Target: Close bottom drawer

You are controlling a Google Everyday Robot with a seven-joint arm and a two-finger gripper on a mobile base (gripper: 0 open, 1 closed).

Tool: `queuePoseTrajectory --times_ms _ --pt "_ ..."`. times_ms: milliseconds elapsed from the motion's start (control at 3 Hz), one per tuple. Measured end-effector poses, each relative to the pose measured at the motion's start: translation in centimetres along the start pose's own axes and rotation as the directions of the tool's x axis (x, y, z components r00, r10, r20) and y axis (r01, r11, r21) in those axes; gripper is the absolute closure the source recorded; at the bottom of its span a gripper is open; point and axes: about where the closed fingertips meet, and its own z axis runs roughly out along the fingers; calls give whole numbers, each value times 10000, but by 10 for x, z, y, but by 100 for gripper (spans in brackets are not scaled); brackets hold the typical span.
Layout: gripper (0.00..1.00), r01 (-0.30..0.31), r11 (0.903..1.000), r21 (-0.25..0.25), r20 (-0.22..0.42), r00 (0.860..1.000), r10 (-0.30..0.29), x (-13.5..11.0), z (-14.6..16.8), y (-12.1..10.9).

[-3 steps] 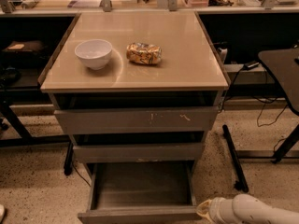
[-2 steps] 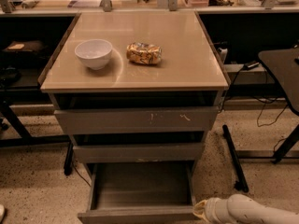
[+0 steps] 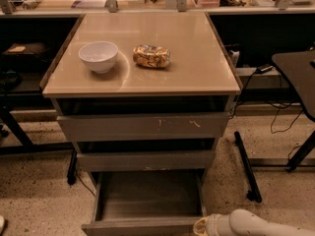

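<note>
The plain grey bottom drawer stands pulled out, end effector beside its front corner, grasp unclear.

Gripper beside bottom drawer front, both cropped by lower edge

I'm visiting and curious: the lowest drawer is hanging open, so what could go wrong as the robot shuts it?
The gripper sits at the right front corner of the bottom drawer, so an off-centre push might skew and jam it, or slip off. A hard shove could jolt the white bowl and snack bag on top.
</note>
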Motion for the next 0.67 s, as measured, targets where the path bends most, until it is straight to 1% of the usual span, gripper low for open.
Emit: queuePoseTrajectory --times_ms 333,667 --pt "100 723 9965 -423 250 9971 -713 -3 16 15" --pt "100 1175 9908 -669 524 9921 -1141 -4 32 23"
